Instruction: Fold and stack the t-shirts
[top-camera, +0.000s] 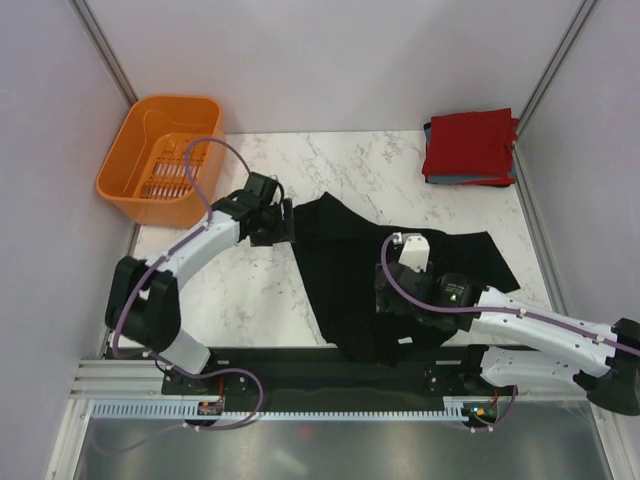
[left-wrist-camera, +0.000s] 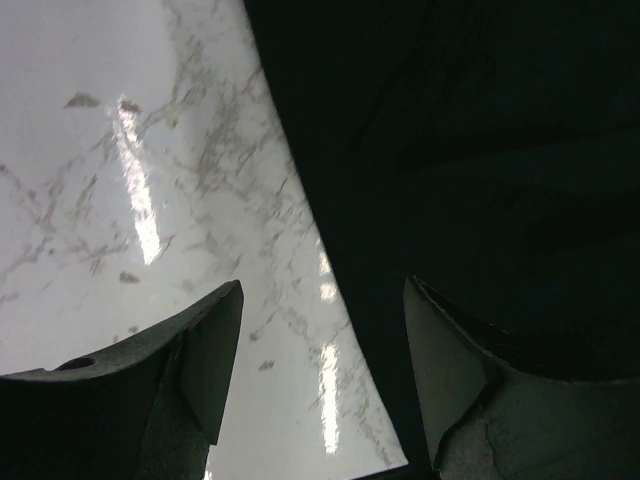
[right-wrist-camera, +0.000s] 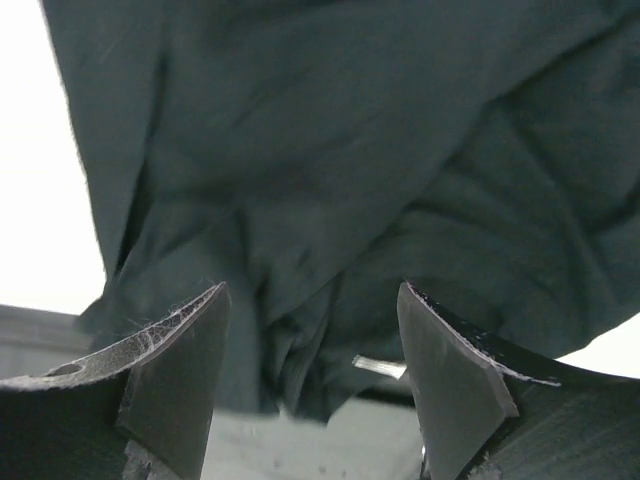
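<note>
While the orange basket (top-camera: 120, 185) sits at the counter's (top-camera: 250, 290) far-left corner with no cloth in it, the work is happening nearer the middle. The left pincer (left-wrist-camera: 324, 285) hangs low at the left border of the black t-shirt (top-camera: 340, 270), jaws wide apart and gripping nothing. The wrist view shows the hem running between the 2 fingers, bare marble under one and black cloth under the other. It looks lined up that way so that closing would catch the edge for a fold.

The black t-shirt lies rumpled across the counter's centre, one part spread toward the right edge and a bunched part trailing down to the near edge. It is not folded yet.

Over that bunched near part sits the right pincer (right-wrist-camera: 312, 290), also spread wide and empty, with creased fabric just ahead of its tips. A small white tag (right-wrist-camera: 378, 366) pokes out there; any print on it is too small to read, and no other writing shows anywhere.

At the far-right corner the red t-shirt (top-camera: 468, 145) rests folded on top of the grey-blue t-shirt (top-camera: 428, 135), apparently the stack that the black one must join.
</note>
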